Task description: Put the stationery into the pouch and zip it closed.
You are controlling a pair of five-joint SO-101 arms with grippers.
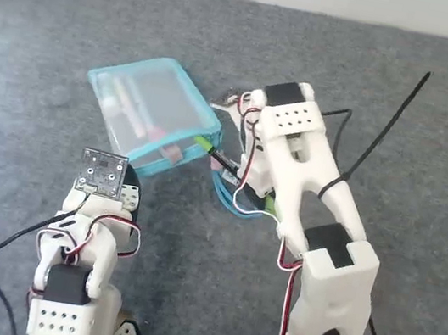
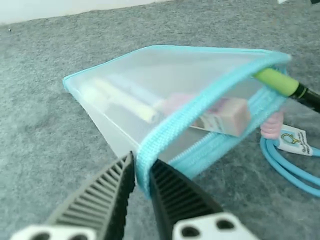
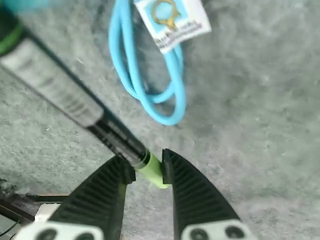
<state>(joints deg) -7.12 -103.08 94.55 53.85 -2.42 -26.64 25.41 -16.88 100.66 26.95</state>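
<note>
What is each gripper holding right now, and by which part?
The left gripper pinches the pouch by its blue zipper edge. The right gripper grips the pen at its green end.

The pouch (image 2: 150, 85) was frosted clear with turquoise edging, its cord (image 3: 169, 118) the same blue. The pen (image 3: 60, 87) was black and grey, tipped lime green. The desk (image 1: 51, 18) was mottled grey.
</note>
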